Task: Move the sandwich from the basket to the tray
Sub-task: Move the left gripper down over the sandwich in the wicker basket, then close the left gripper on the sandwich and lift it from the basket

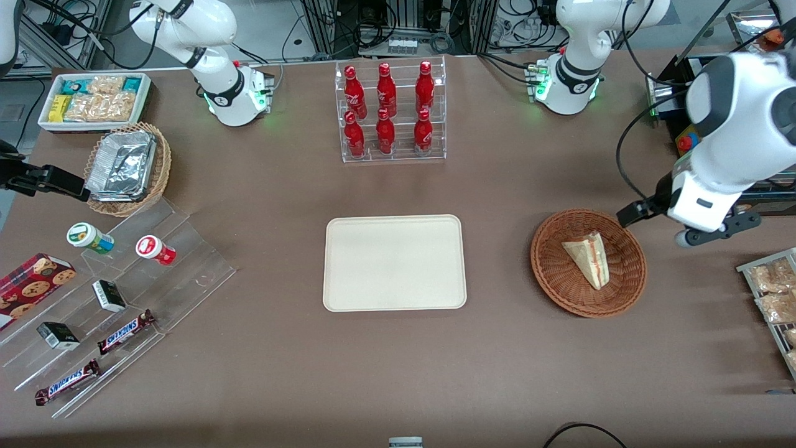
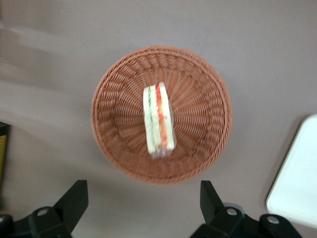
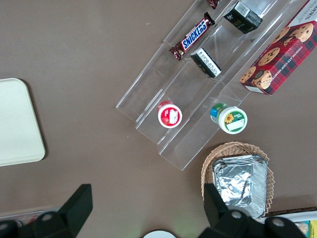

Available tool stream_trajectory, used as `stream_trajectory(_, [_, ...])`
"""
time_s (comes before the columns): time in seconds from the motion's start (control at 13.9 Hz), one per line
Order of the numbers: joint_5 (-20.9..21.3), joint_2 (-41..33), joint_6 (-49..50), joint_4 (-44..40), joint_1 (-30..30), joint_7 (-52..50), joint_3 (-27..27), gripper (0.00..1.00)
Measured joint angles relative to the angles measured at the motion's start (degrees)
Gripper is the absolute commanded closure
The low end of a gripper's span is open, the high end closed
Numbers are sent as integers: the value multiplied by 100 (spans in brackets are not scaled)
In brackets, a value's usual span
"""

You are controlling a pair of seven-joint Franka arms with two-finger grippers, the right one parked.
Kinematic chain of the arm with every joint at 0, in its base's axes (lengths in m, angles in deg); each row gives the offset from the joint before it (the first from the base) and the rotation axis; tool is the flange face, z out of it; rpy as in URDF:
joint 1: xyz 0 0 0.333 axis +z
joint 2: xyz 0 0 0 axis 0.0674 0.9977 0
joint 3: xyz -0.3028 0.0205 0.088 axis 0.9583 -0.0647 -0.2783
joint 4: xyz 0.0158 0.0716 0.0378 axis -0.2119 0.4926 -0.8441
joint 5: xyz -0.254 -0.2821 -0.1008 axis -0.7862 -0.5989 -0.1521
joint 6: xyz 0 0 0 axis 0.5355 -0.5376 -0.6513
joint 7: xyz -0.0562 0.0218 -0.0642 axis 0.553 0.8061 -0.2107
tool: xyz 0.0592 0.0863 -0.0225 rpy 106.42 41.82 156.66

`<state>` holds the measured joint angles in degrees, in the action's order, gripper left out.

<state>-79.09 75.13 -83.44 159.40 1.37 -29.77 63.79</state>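
The sandwich, a pale wedge in clear wrap with red and green filling, lies in the reddish-brown wicker basket. The wrist view shows it on its edge in the middle of the basket. The cream tray lies flat at the table's middle; one corner of it shows in the wrist view. My left gripper is open and empty, held high above the table just outside the basket's rim, toward the working arm's end; in the front view it shows beside the basket.
A clear rack of red bottles stands farther from the camera than the tray. Bagged beige snacks sit at the working arm's table end. A tan basket with foil trays and clear shelves of snacks lie toward the parked arm's end.
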Motion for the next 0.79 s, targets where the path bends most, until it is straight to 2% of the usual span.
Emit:
stream_trajectory(0.36, [0,319,-614,337,-10,-810,10,0])
stream_trajectory(0.79, [2,776,-1092,595,-190,-984,43,0])
